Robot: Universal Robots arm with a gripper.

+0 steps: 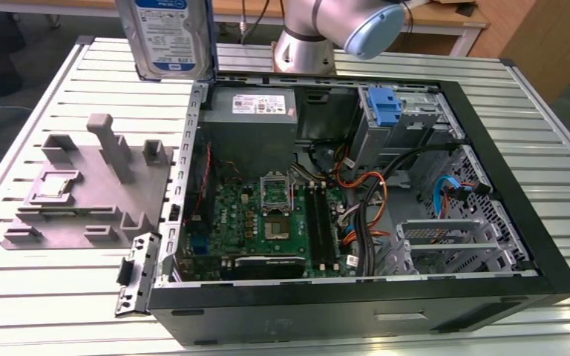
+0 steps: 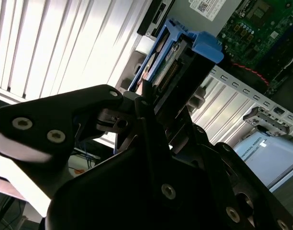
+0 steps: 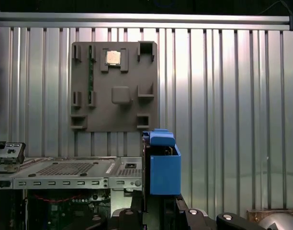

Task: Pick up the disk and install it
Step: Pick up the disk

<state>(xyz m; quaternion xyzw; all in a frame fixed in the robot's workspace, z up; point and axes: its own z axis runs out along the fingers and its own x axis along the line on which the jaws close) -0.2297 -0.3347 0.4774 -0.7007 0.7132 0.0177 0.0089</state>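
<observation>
The disk (image 1: 171, 37) hangs high above the slatted table, just off the far corner of the open computer case (image 1: 364, 304) on the exterior view's left. It stands on edge, with its white-and-blue label facing the camera. My gripper (image 2: 158, 103) is shut on it, the dark fingers (image 2: 137, 103) clamping its sides. In the second wrist view the disk (image 2: 173, 57) shows its connector edge and blue carrier rails. In the first wrist view the disk (image 3: 163, 165) appears edge-on as a blue block above the gripper (image 3: 161, 211).
A grey fixture plate (image 1: 87, 185) with upright posts lies on the table (image 1: 57, 297) beside the case. Inside the case sit a grey power supply (image 1: 250, 107), a green motherboard (image 1: 265, 222), a bare blue bracket (image 1: 386, 104) in the drive bay, and loose cables (image 1: 364, 185).
</observation>
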